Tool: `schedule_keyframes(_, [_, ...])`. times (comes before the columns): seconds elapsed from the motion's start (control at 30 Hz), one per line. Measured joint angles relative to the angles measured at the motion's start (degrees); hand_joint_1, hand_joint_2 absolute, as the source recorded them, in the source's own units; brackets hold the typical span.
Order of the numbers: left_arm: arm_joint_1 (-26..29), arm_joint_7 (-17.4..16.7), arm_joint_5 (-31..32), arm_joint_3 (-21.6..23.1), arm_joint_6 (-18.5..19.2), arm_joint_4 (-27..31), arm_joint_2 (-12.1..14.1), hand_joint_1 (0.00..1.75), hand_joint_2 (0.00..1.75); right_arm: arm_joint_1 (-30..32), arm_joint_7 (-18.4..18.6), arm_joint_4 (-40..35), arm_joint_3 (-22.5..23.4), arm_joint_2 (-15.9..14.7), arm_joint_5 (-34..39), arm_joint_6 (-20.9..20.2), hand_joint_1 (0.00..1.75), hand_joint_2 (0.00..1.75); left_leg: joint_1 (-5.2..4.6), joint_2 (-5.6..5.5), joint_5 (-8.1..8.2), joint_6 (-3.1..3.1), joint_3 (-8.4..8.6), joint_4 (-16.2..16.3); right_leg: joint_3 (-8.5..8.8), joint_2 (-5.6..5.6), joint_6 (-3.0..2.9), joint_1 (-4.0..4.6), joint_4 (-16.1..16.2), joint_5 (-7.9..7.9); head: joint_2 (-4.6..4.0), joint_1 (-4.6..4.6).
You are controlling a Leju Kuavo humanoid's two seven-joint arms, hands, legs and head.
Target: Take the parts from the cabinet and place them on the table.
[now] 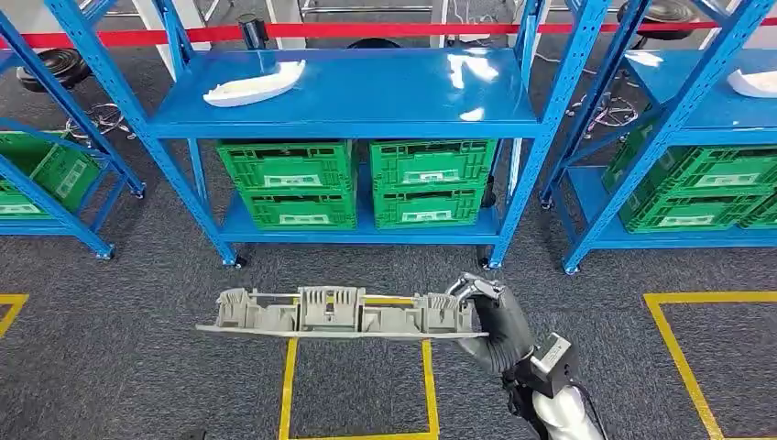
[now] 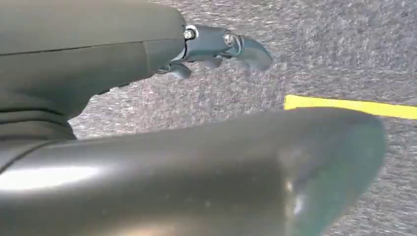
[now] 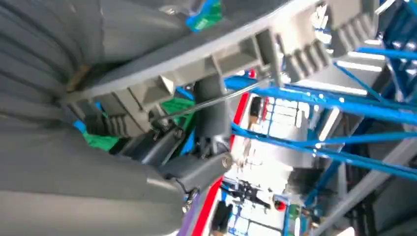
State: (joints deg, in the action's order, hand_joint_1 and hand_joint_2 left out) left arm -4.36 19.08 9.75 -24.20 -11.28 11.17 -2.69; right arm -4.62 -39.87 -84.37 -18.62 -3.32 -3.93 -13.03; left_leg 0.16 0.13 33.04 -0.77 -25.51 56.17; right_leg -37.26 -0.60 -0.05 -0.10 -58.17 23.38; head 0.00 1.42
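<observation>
Low in the head view, over the grey carpet, the right hand (image 1: 490,321) grips one end of a long grey ribbed part (image 1: 334,313), fingers wrapped over its edge. The part juts out level toward the robot's left, held by its end probably to keep it away from the body while carried. Beyond it stands the blue shelving (image 1: 348,92), with a white part (image 1: 254,87) lying on the top shelf and green crates (image 1: 357,181) below. The left hand (image 2: 216,46) hangs over the carpet; its fingers seem loosely apart, holding nothing. No table can be made out, and the right wrist view is blurred.
</observation>
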Motion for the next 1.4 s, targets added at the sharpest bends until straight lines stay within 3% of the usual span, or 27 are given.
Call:
schedule_keyframes(0.1, [0.26, 0.46, -0.42, -0.37, -0.52, -0.02, -0.11, 0.0, 0.0, -1.7, -0.07, 0.96, -0.57, 0.0, 0.75, -2.91, 1.75, 1.75, 0.0, 0.55, -1.2, 1.66, -0.53, -0.29, -0.18, 0.33, 1.2, -0.29, 0.34, -1.25, 0.0, -0.2])
schedule_keyframes(0.13, [0.25, 0.52, -0.35, -0.39, -0.7, -0.04, -0.24, 0.0, 0.0, -2.16, -0.09, 1.48, -0.74, 0.0, 1.29, -4.45, 1.75, 1.75, 0.01, 1.0, -1.65, 2.15, -0.96, -0.26, -0.83, 0.42, 1.46, -0.46, -0.96, 0.27, 0.0, -0.32])
schedule_keyframes(0.17, [0.22, 0.52, -0.24, -0.39, -0.87, -0.04, -0.18, 0.0, 0.0, -2.7, -0.09, 1.9, -0.89, 0.0, 1.53, -5.44, 1.75, 1.75, 0.0, 1.2, -2.09, 2.54, -1.55, -0.24, -2.28, 0.43, 1.76, -0.48, -4.33, 3.08, 0.0, -0.74])
schedule_keyframes(0.23, [0.2, 0.5, -0.07, -0.39, -0.9, -0.04, -0.17, 0.0, 0.0, -3.36, -0.09, 2.49, -1.47, 0.0, 0.81, -5.62, 1.75, 1.75, -0.18, 1.75, -2.91, 2.77, -2.62, -0.12, -5.84, 0.44, 2.22, -0.52, -13.87, 8.37, 0.0, -0.96])
schedule_keyframes(0.27, [0.21, 0.48, -0.07, -0.39, -0.9, -0.07, -0.17, 0.0, 0.0, -3.45, -0.09, 2.75, -1.73, 0.0, 0.39, -5.62, 1.75, 1.75, -0.23, 2.03, -3.2, 2.74, -3.17, 0.01, -6.86, 0.43, 2.3, -0.52, -17.26, 9.73, 0.0, -1.03])
schedule_keyframes(0.3, [0.21, 0.33, -0.07, -0.42, -0.9, -0.07, -0.17, 0.0, 0.0, -3.47, -0.09, 2.99, -1.88, 0.0, 0.26, -5.62, 1.75, 1.75, -0.27, 2.37, -3.39, 2.72, -3.61, 0.17, -6.59, 0.43, 2.3, -0.51, -17.91, 9.72, 0.0, -1.09])
schedule_keyframes(0.33, [0.22, 0.28, 0.0, -0.46, -0.9, -0.09, -0.17, 0.0, 0.0, -3.61, -0.09, 3.23, -2.03, 0.0, 0.17, -5.62, 1.75, 1.75, -0.29, 2.82, -3.48, 2.66, -3.98, 0.42, -4.65, 0.39, 2.15, -0.51, -15.74, 8.61, 0.0, -1.2])
schedule_keyframes(0.4, [0.18, 0.17, 0.07, -0.59, -0.9, -0.09, -0.17, 0.0, 0.0, -4.06, -0.06, 3.5, -2.25, -0.02, 0.04, -5.35, 1.75, 1.75, -0.34, 3.81, -3.45, 2.55, -4.24, 1.03, 2.06, -0.56, 1.61, -0.34, -5.67, 4.97, 0.0, -1.4])
schedule_keyframes(0.43, [0.16, 0.06, 0.2, -0.66, -0.9, -0.09, -0.17, 0.0, 0.0, -4.41, -0.09, 3.5, -2.29, -0.02, 0.07, -5.09, 1.75, 1.75, -0.41, 4.24, -3.32, 2.36, -4.19, 1.35, 5.02, -3.07, 1.06, 0.03, -0.64, 4.71, 0.0, -1.49])
schedule_keyframes(0.47, [0.13, -0.13, 0.35, -0.72, -0.9, -0.09, -0.17, 0.0, 0.0, -4.59, -0.09, 3.5, -2.34, 0.0, 0.09, -4.74, 1.75, 1.75, -0.9, 4.74, -3.24, 2.0, -4.37, 1.61, 5.1, -4.28, 0.38, 0.46, -0.19, 5.04, 0.0, -1.38])
schedule_keyframes(0.6, [-0.25, -0.57, 1.14, -0.79, -0.87, 0.0, 0.0, 0.0, 0.0, -4.61, -0.07, 3.69, -2.34, -0.11, 0.22, -3.84, 1.75, 1.75, -0.85, 6.85, -3.42, 0.71, -4.37, 1.47, 4.27, -1.49, -0.7, 0.29, 0.4, 4.0, 0.0, -1.38])
schedule_keyframes(0.67, [-0.49, -0.77, 1.47, -0.81, -0.76, 0.0, 0.07, 0.0, 0.0, -4.65, -0.11, 3.69, -2.34, -0.13, 0.33, -3.63, 1.75, 1.75, -0.32, 2.24, -0.84, -0.02, -5.78, 4.53, 4.1, -0.53, -1.21, -0.28, 0.78, 3.4, 0.0, -1.02])
schedule_keyframes(0.7, [-0.49, -1.0, 1.68, -0.81, -0.74, 0.0, 0.13, 0.0, 0.0, -4.67, -0.13, 3.69, -2.36, -0.11, 0.42, -3.56, 1.75, 1.75, -0.09, 0.84, 1.59, -0.29, -7.68, 8.92, 3.82, 0.07, -1.31, -0.33, 0.78, 3.22, 0.0, -0.74])
schedule_keyframes(0.77, [-0.41, -1.25, 1.9, -0.81, -0.74, -0.04, 0.42, 0.0, 0.0, -4.28, -0.13, 3.69, -2.36, -0.13, 0.44, -3.39, 1.75, 1.75, 0.14, 0.16, 5.28, -0.67, -11.84, 17.97, 3.29, 1.53, -1.26, -0.33, 0.66, 2.92, 0.0, -0.48])
schedule_keyframes(0.8, [-0.41, -1.33, 1.95, -0.81, -0.74, -0.09, 0.46, 0.0, 0.0, -3.99, -0.09, 3.69, -2.34, -0.2, 0.42, -3.28, 1.75, 1.75, 0.19, 0.15, 5.15, -0.76, -12.63, 19.5, 3.07, 2.32, -1.14, -0.34, 0.58, 2.79, 0.0, -0.41])
schedule_keyframes(0.83, [-0.45, -1.38, 2.03, -0.81, -0.74, -0.09, 0.52, 0.0, 0.0, -3.72, -0.09, 3.69, -2.34, -0.24, 0.42, -3.26, 1.75, 1.75, 0.28, 0.11, 3.72, -0.79, -12.0, 18.16, 2.94, 3.08, -0.94, -0.39, 0.49, 2.66, 0.0, -0.35])
schedule_keyframes(0.9, [-0.6, -1.51, 2.19, -0.81, -0.76, -0.09, 0.59, 0.0, 0.0, -3.51, -0.09, 3.67, -2.36, -0.26, 0.39, -3.17, 1.75, 1.75, 0.52, -0.59, -1.38, -0.74, -7.51, 9.04, 2.79, 4.58, -0.56, -0.57, 0.25, 2.42, 0.0, -0.33])
schedule_keyframes(0.93, [-0.62, -1.49, 2.29, -0.81, -0.76, -0.09, 0.63, 0.0, 0.0, -3.49, -0.09, 3.6, -2.34, -0.26, 0.35, -3.08, 1.75, 1.75, 0.83, -2.62, -3.51, -0.83, -4.75, 3.62, 2.7, 5.24, -0.31, -0.68, 0.08, 2.34, 0.0, -0.26])
schedule_keyframes(0.97, [-0.69, -1.49, 2.4, -0.81, -0.76, -0.13, 0.61, 0.0, 0.0, -3.51, -0.11, 3.47, -2.34, -0.26, 0.31, -2.88, 1.75, 1.75, 0.85, -5.08, -2.43, -0.83, -4.05, 1.75, 2.29, 5.91, 0.19, -0.38, -0.15, 2.16, 0.0, -0.15])
schedule_keyframes(1.1, [-0.82, -1.12, 2.62, -0.81, -0.76, -0.07, 0.61, 0.0, 0.0, -2.49, -0.13, 2.78, -2.14, -0.26, -0.24, -1.99, 1.75, 1.75, 0.46, -2.45, -3.34, 1.18, -4.36, 1.76, 1.46, 8.22, 1.99, -0.75, 0.53, 0.93, 0.0, -0.37])
schedule_keyframes(1.13, [-1.01, -1.05, 2.73, -0.81, -0.74, -0.07, 0.48, 0.0, 0.0, -1.95, -0.13, 2.49, -2.01, -0.26, -0.5, -1.75, 1.75, 1.75, 0.77, -1.54, -3.75, 1.8, -4.41, 1.45, 1.27, 6.56, 2.03, -0.88, -0.11, 1.37, 0.0, -0.37])
schedule_keyframes(1.17, [-1.05, -1.01, 2.84, -0.81, -0.74, -0.07, 0.5, 0.0, 0.0, -1.75, -0.13, 2.16, -1.97, -0.26, -0.72, -1.66, 1.75, 1.75, 0.71, -1.09, -3.87, 2.19, -4.59, 1.41, 0.27, 3.56, 2.18, -0.45, -2.13, 3.09, 0.0, -1.02])
schedule_keyframes(1.2, [-0.98, -1.01, 2.95, -0.81, -0.74, -0.07, 0.55, 0.0, 0.0, -1.7, -0.11, 1.94, -1.94, -0.26, -0.85, -1.59, 1.75, 1.75, 0.56, -0.29, -3.96, 2.35, -4.82, 1.42, -1.69, 1.94, 2.45, -0.43, -6.33, 5.74, 0.0, -1.42])
schedule_keyframes(1.27, [-0.76, -1.03, 2.95, -0.83, -0.74, -0.09, 0.66, 0.0, 0.0, -1.25, -0.17, 1.6, -1.94, -0.26, -0.96, -1.62, 1.75, 1.75, 0.33, 1.39, -4.05, 2.48, -5.26, 1.5, -5.92, 1.15, 2.68, -0.52, -15.86, 10.16, 0.0, -1.55])
schedule_keyframes(1.3, [-0.76, -1.05, 2.95, -0.83, -0.74, -0.11, 0.68, 0.0, 0.0, -1.01, -0.15, 1.55, -1.95, -0.26, -0.98, -1.66, 1.75, 1.75, 0.27, 2.2, -4.08, 2.52, -5.46, 1.57, -6.96, 1.09, 2.7, -0.52, -18.48, 10.82, 0.0, -1.59])
schedule_keyframes(1.33, [-0.77, -1.05, 2.95, -0.83, -0.74, -0.11, 0.68, 0.0, 0.0, -0.74, -0.09, 1.55, -1.88, -0.26, -1.07, -1.66, 1.75, 1.75, 0.22, 3.01, -4.08, 2.52, -5.56, 1.62, -6.49, 1.02, 2.66, -0.52, -18.03, 10.12, 0.0, -1.64])
schedule_keyframes(1.4, [-0.83, -1.03, 2.93, -0.83, -0.74, -0.09, 0.63, 0.0, 0.0, -0.41, -0.09, 1.48, -1.62, -0.26, -1.2, -1.79, 1.75, 1.75, 0.09, 4.56, -4.03, 2.44, -5.51, 1.68, -1.2, 0.3, 2.2, -0.38, -9.5, 6.11, 0.0, -1.73])
